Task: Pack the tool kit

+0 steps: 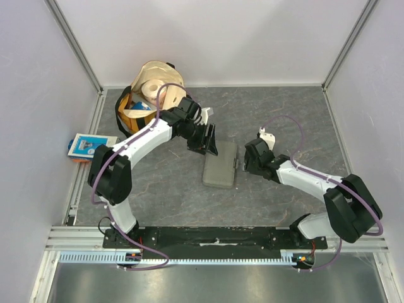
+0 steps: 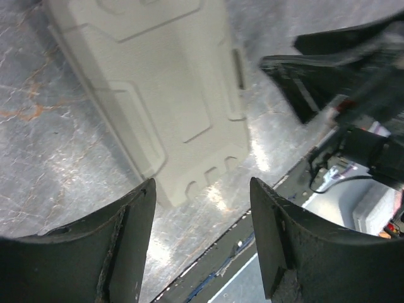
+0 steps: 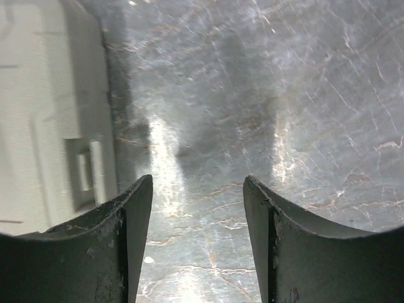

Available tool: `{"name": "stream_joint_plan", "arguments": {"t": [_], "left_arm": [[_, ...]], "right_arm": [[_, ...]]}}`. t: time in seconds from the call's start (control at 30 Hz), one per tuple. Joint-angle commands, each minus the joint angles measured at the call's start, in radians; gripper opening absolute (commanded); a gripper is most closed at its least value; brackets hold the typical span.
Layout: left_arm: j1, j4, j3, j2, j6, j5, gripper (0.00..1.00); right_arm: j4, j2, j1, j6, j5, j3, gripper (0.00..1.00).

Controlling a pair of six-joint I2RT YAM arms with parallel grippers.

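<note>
**Case lies shut, both tools empty: packing looks nearly or fully done**

At the far left edge of the counter (image 1: pixel 284 113) lies a blue-and-white packet (image 1: pixel 84 146). Behind it stands a tan-and-yellow bag (image 1: pixel 148 95) with a paper roll in it. Neither is part of the job.

The left tool (image 1: pixel 207 144) hovers just beside the far left corner of the tool kit case (image 1: pixel 220 166). Its jaws stand apart with nothing between them.

The grey case rests flat near the middle of the counter, lid down and its moulded outer face up. No loose pliers, screwdrivers or tape measure show anywhere, so the contents are probably inside already.

The right tool (image 1: pixel 249 161) sits just beside the case's right long edge, near a latch tab. Its jaws are spread over bare counter and grip nothing.

What may be left is pressing the latches home. Whether they are snapped I cannot tell.
</note>
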Motion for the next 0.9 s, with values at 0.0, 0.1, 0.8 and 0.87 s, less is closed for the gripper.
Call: {"name": "stream_joint_plan", "arguments": {"t": [0.0, 0.1, 0.8, 0.87], "left_arm": [[-0.003, 0.039, -0.055, 0.068, -0.020, -0.096, 0.68], [-0.008, 0.044, -0.066, 0.105, -0.033, -0.137, 0.68], [-0.022, 0.042, -0.073, 0.207, -0.076, -0.090, 0.49], [-0.025, 0.044, -0.064, 0.213, -0.086, -0.074, 0.47]], "right_arm": [[-0.017, -0.038, -0.002, -0.013, -0.048, 0.099, 0.73], [0.017, -0.018, -0.002, -0.024, -0.117, 0.127, 0.83], [-0.119, 0.251, 0.034, -0.030, -0.327, 0.294, 0.61], [-0.132, 0.258, 0.041, -0.021, -0.330, 0.302, 0.57]]}}
